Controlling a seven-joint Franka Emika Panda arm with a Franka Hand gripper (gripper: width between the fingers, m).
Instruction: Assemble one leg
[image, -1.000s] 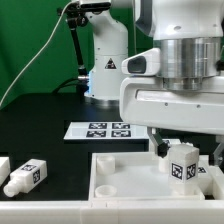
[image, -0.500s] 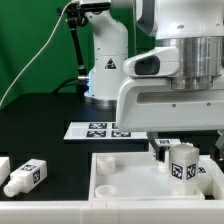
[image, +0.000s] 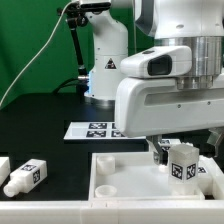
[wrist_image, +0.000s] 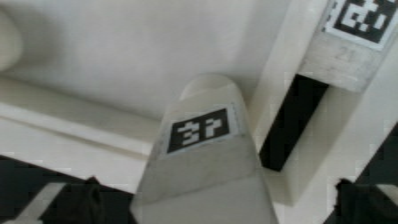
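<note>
The end effector (image: 172, 150) hangs low over the far right part of the white tray-like piece (image: 125, 172), and its big grey-white housing has turned a lot over the last second: the rounded shoulder now sits further toward the exterior view's left, while the height looks unchanged. That reads as a twisting motion, which I judge to be the open gripper lining up with the leg (image: 182, 160). The fingers are apart, and the wrist view shows a dark finger (wrist_image: 299, 120) beside a tagged white part. The leg stands upright just below the housing, its tag facing the camera, in the same spot as before. On the black desk (image: 50, 120), the marker board (image: 97, 128) lies behind the tray. A spare leg (image: 25, 177) lies on its side at the exterior view's left, untouched.
</note>
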